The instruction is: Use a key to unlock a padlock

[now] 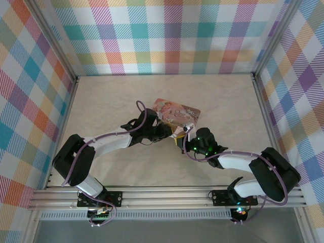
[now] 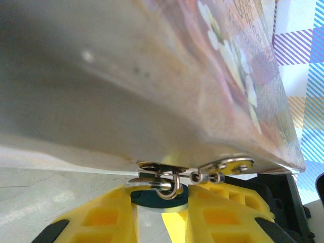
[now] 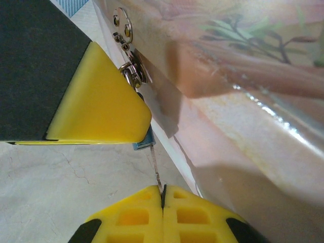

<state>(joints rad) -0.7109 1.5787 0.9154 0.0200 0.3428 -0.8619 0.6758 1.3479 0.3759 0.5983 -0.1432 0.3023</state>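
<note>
Top view: left pincer (image 1: 172,132) and right pincer (image 1: 185,142) meet beside the tin (image 1: 177,112). Left wrist: barely parted, it clamps the padlock (image 2: 148,197) hanging on the tin's hasp (image 2: 223,166). Right wrist: fully closed, it pinches the key (image 3: 156,169) touching the padlock

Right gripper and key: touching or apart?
Touching. Right wrist view: the right gripper is shut on the thin key, no gap at the blade, which points up at the padlock.

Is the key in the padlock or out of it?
In, it seems: the thin key, pinched in the shut right gripper, runs up into the underside of the padlock. How deep, cannot tell.
</note>
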